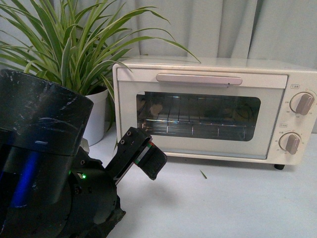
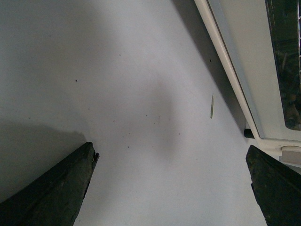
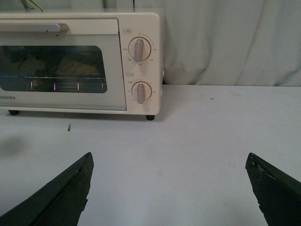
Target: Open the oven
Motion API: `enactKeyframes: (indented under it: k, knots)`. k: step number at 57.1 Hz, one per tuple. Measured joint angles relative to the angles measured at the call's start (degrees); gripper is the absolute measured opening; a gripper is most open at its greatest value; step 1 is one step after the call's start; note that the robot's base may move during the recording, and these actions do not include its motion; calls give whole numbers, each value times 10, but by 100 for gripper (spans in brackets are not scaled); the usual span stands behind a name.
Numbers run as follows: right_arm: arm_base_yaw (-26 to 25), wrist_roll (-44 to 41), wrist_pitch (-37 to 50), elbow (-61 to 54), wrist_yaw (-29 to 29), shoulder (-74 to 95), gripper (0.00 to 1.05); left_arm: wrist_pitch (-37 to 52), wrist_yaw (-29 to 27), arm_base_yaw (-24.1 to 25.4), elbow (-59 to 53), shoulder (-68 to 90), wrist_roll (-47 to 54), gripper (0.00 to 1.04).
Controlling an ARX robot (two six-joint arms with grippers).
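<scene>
Oven (image 1: 213, 109) at rear of white tabletop (image 1: 233, 203), backed by curtain (image 1: 223, 25), door shut, bar handle (image 1: 199, 79) along door's top edge. Left gripper (image 2: 171, 188): jaws spread wide, nothing between, hovering low over bare table near oven's lower front edge, well below handle. Right gripper (image 3: 169, 188): jaws likewise wide and empty, set back from oven, facing its knob side; not seen in front view. Judged step: approach to handle, not yet touched. To do well: raise left gripper to handle height, close around bar near mid-length rather than one end, then pull outward and down along hinge arc, presumably bottom-hinged. Go gently: light oven on small black feet (image 1: 280, 166) likely to slide or tip forward. Keep clear of two knobs (image 1: 302, 103). Surface: smooth matte white, one small green sliver (image 1: 203, 173) in front of oven. Room: pale pleated curtain behind; striped-leaf potted plant (image 1: 64, 44) in white pot (image 1: 96, 119) at oven's left, leaves reaching over its top corner.
</scene>
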Motion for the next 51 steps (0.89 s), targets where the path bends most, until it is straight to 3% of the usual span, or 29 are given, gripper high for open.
enactKeyframes:
  k: [9,14,32,51]
  knots:
    - [0,0,0,0,0,0,95,-1,-7,-4,11,10,-2,98]
    - [-10,61,-28,19,-95,52,95,-1,-10,-4,12,11,-4,98]
    - [127,71,168,146,28,372,95,0,-12,-5,12,11,-8,98]
    - [210,73,179,399,147,673,95,-1,-9,-4,12,11,-8,98]
